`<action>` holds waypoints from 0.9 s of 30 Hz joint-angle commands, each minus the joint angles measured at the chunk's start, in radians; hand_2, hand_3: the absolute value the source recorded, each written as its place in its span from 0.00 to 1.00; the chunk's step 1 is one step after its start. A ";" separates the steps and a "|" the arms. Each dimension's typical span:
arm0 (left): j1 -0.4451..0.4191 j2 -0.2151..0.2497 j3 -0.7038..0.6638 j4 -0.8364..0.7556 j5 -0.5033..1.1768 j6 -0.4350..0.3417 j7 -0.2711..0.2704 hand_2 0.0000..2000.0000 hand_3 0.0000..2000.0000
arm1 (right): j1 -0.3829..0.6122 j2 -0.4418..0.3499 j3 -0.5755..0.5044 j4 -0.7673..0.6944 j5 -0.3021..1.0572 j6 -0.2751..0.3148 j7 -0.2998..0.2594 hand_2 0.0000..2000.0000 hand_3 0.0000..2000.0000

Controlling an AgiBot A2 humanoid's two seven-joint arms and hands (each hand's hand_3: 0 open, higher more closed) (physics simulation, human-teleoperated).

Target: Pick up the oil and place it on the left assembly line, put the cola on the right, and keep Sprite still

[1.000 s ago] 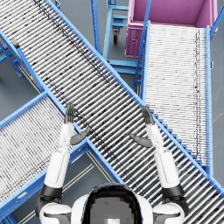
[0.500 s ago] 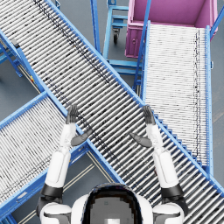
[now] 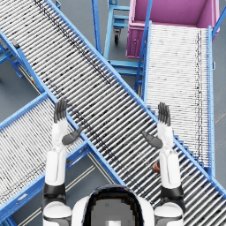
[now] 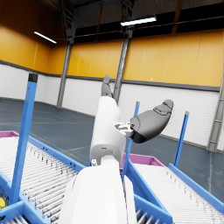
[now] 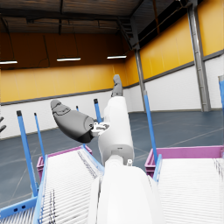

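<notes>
Two robot hands are hovering, fingers spread apart, gripping nothing: left robot hand (image 3: 60, 126) over left roller line (image 3: 22, 145) edge, right robot hand (image 3: 163, 130) over diagonal roller conveyor (image 3: 101, 101). We are spotting small orange item (image 3: 155, 167) on rollers just beside right forearm (image 3: 170, 170), mostly hidden; cannot tell if cola.

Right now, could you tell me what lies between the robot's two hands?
In the head view, only bare rollers of the diagonal conveyor lie between the left hand and the right hand; no bottle shows there.

Magenta bin (image 3: 135, 40), perhaps a blue trolley (image 3: 117, 21), grey floor (image 3: 13, 93)
</notes>
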 commanded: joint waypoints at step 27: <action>0.078 0.030 -0.193 0.029 0.334 0.000 0.000 0.00 0.00 | 0.019 -0.033 -0.185 -0.025 0.423 0.000 0.000 0.00 0.00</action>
